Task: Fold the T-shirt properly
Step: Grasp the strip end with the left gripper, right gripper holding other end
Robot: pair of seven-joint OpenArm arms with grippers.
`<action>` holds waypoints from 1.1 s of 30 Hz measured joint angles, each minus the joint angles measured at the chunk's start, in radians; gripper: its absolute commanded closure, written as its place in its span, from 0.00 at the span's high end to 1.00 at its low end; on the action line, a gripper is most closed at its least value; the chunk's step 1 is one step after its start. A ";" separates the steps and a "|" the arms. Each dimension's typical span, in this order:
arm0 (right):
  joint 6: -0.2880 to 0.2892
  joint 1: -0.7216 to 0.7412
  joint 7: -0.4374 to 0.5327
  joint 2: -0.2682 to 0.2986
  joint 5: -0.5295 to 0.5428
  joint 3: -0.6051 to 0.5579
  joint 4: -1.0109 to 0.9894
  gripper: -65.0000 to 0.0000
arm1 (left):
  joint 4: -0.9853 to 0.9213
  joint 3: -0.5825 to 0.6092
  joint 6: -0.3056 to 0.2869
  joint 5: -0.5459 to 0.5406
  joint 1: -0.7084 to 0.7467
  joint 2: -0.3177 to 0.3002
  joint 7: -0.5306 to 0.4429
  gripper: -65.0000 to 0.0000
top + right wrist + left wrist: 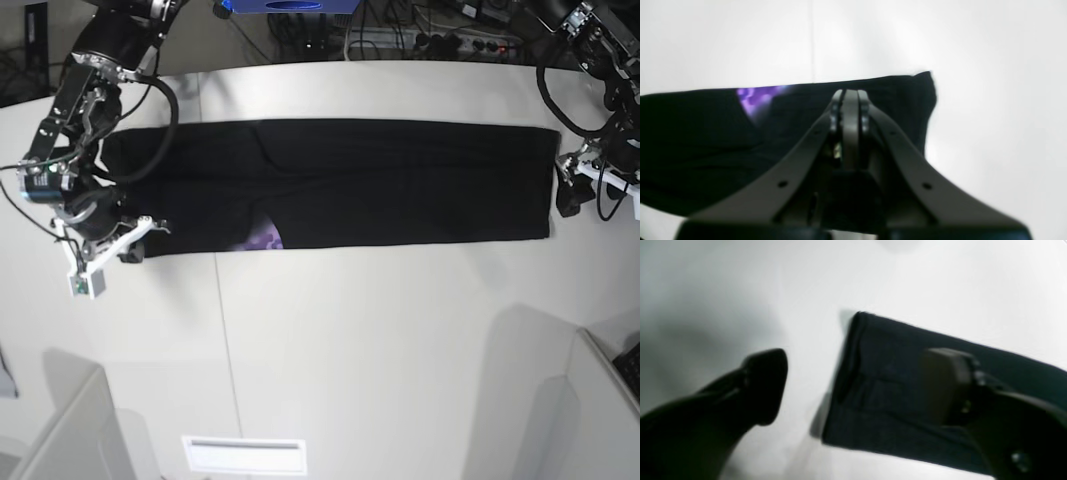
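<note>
**Inspector:** Surface and surroundings first.

**Robot:** White table (350,350), matte, with 1 seam running down it. Cables and equipment crowd the far edge, and grey panels stand at the near corners. The T-shirt (400,180) lies across the table as 1 long black band, and a patch of purple print (264,238) shows at its near edge.

**Inspector:** Your jaws?

**Robot:** My left gripper (853,383) is spread wide and holds nothing, with 1 finger over the cloth end and the other over bare table. My right gripper (850,100) has its jaws pressed together above the opposite end (whether a fold of cloth is pinched there, I cannot tell).

**Inspector:** Risks?

**Robot:** In my judgement, 2. A grasp taking only the top layer would let the lower layers drag and skew the fold. Uneven lifting between my arms would likely twist the band.
</note>
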 measured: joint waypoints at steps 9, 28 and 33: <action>0.000 -0.022 -0.002 -0.008 0.015 0.000 0.000 0.00 | -0.292 0.198 0.000 0.005 0.026 -0.059 -0.210 0.94; 0.000 -0.050 -0.002 -0.008 0.016 0.000 0.002 0.00 | -0.514 0.323 -0.008 -0.021 -0.013 -0.088 -0.334 0.52; 0.000 -0.050 -0.002 -0.008 0.015 0.000 0.002 0.00 | -0.519 0.330 -0.007 -0.026 -0.011 -0.084 -0.320 0.18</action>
